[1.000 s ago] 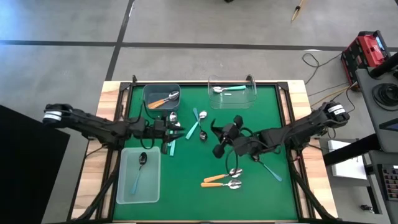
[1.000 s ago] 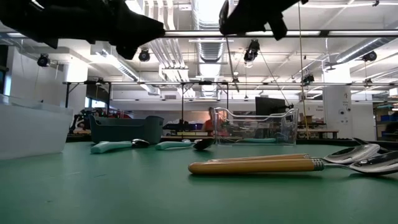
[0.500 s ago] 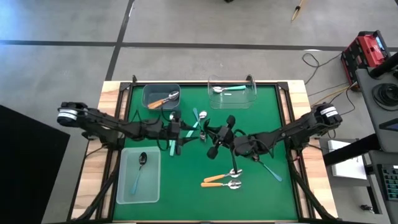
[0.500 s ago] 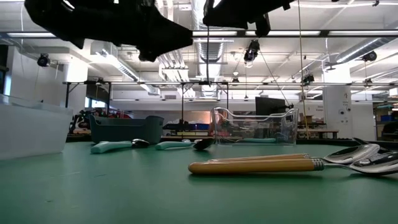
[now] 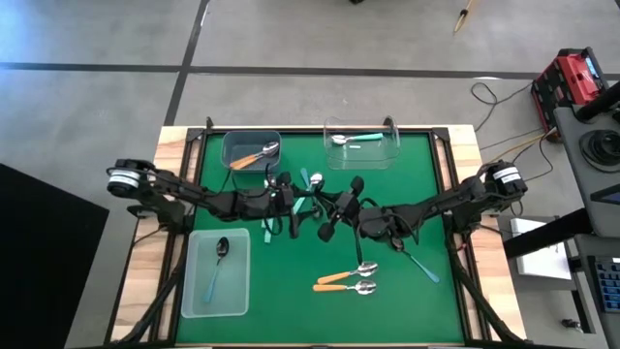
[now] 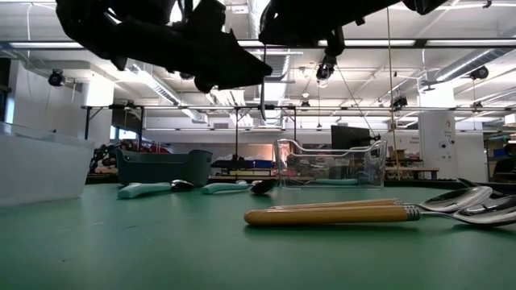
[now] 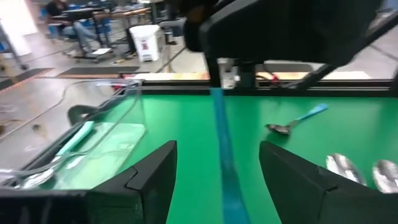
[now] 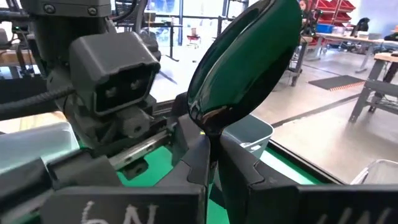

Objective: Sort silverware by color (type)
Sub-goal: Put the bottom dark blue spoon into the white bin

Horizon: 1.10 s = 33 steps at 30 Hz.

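My right gripper (image 5: 329, 209) hangs over the middle of the green mat, shut on a spoon with a dark bowl (image 8: 245, 62) and a thin light-blue handle (image 7: 222, 149). My left gripper (image 7: 221, 186) faces it from the table's left and is open. Its two fingers stand on either side of the hanging handle, apart from it. In the low view the handle (image 6: 263, 76) hangs beside my left gripper's fingertips (image 6: 256, 71). Other spoons lie flat on the mat. Two of them have orange handles (image 5: 341, 281), and one with a blue handle (image 5: 422, 264) lies near them. My right gripper pinches the spoon at its neck (image 8: 212, 138), just below the dark bowl, between its two fingers (image 8: 239, 168). It comes level from the table's right. The spoon stands upright, clear of the mat, with the bowl above the fingers and the handle hanging below.
A dark grey bin (image 5: 235, 145) at the far left holds an orange-handled spoon. A clear bin (image 5: 386, 155) at the far middle holds a teal-handled one. A translucent tray (image 5: 237, 291) at the near left holds a dark-bowled spoon. Teal-handled spoons (image 5: 267, 231) lie under the arms.
My left gripper has gone toward the table's right edge and sunk a little, closing in on the hanging handle. My right gripper has carried the spoon toward the table's left, turning at the wrist. The spoon stays upright and clear of the mat.
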{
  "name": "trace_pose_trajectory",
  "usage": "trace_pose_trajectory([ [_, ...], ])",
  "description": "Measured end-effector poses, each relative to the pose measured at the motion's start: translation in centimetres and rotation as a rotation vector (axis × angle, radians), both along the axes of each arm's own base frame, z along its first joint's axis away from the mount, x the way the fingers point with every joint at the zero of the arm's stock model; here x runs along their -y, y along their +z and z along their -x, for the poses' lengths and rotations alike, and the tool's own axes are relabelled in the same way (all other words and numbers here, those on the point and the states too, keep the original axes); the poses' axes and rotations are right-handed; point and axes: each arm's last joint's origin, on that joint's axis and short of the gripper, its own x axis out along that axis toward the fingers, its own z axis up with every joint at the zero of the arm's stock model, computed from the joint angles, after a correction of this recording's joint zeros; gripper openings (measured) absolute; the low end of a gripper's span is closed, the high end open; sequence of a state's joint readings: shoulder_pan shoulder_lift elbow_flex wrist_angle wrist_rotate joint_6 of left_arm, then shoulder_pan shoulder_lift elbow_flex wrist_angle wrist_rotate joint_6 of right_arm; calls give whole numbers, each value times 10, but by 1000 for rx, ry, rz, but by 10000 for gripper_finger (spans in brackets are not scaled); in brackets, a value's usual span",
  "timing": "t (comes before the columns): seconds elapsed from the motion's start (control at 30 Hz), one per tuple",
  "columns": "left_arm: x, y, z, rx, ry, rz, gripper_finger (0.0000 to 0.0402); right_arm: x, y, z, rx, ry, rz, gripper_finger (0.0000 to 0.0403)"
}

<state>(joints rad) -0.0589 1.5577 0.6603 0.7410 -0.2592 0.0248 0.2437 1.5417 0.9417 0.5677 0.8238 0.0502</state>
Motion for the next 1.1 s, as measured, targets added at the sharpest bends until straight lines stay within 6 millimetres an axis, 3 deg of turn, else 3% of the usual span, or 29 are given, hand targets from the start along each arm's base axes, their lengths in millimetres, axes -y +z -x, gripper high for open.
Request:
trace_pose_trajectory([
  [0.33, -1, 0, -14, 3, 72, -23, 190, 2, 5, 0, 40, -14, 4, 12],
  [0.47, -1, -2, -18, -5, 72, -26, 135, 3, 4, -1, 37, -20, 8, 12],
  [0.67, -1, -3, -17, -9, 80, -17, 16, 3, 5, -1, 34, -19, 13, 12],
  [0.9, -1, -3, -17, -23, 71, -19, 2, 2, 4, -1, 47, -18, -12, 19],
  [1.1, 2, -1, -17, -12, -51, 17, 1, 2, 4, -1, 53, -17, -24, 81],
])
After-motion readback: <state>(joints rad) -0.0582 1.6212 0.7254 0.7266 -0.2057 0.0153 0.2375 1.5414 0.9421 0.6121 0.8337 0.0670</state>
